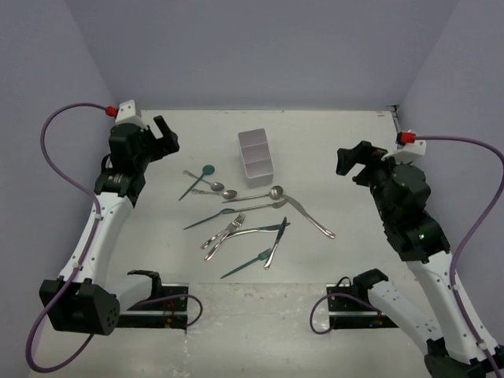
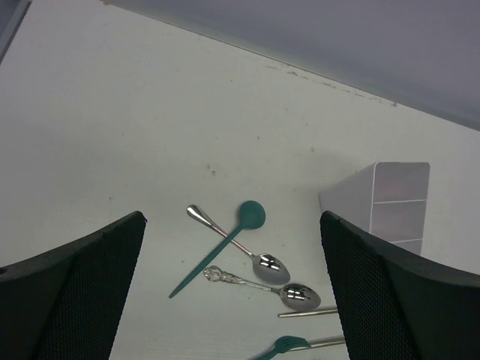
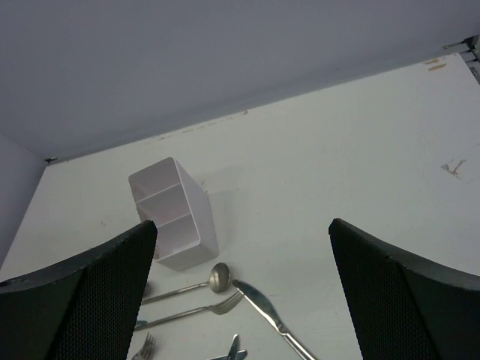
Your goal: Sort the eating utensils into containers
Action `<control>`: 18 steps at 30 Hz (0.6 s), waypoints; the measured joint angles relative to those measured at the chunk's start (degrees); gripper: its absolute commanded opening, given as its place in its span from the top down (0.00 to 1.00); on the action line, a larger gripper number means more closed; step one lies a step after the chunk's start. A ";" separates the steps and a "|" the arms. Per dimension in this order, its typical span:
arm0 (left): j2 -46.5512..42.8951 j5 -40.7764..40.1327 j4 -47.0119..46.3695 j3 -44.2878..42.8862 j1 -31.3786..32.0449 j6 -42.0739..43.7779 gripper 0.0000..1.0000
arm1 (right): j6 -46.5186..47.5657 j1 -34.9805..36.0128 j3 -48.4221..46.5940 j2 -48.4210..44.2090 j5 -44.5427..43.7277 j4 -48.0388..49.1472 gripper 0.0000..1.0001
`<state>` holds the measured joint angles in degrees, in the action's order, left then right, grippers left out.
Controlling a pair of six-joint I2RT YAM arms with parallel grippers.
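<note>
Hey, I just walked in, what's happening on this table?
Nothing is sorted yet. The silver metal and dark teal plastic spoons, forks and knives all lie loose on the white table, on the near side of the small white three-compartment box, which looks empty. The left arm and right arm hover on either side of the spread, jaws open, holding nothing.

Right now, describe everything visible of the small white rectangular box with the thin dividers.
The small white rectangular box looks like matte plastic. Thin inner walls split it into three compartments in a row. It stands upright with its open top up, toward the far side of the white table. The compartments look empty as far as they show. Nothing touches it: the nearest silver metal spoon lies close to its near end but apart from it.
</note>
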<state>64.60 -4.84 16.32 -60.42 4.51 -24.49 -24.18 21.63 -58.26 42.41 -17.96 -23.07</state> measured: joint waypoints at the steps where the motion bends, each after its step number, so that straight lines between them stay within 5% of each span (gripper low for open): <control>1: 0.00 0.17 -0.26 0.00 0.00 0.00 0.00 | 0.33 0.00 -0.02 -0.13 -0.52 0.42 0.01; 18: -0.02 3.15 -2.58 0.79 0.00 0.02 0.00 | 14.10 0.02 -4.11 29.90 13.31 -8.98 0.01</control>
<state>64.58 -1.69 13.74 -59.64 4.51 -24.47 -10.09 21.65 -62.37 72.31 -4.64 -32.05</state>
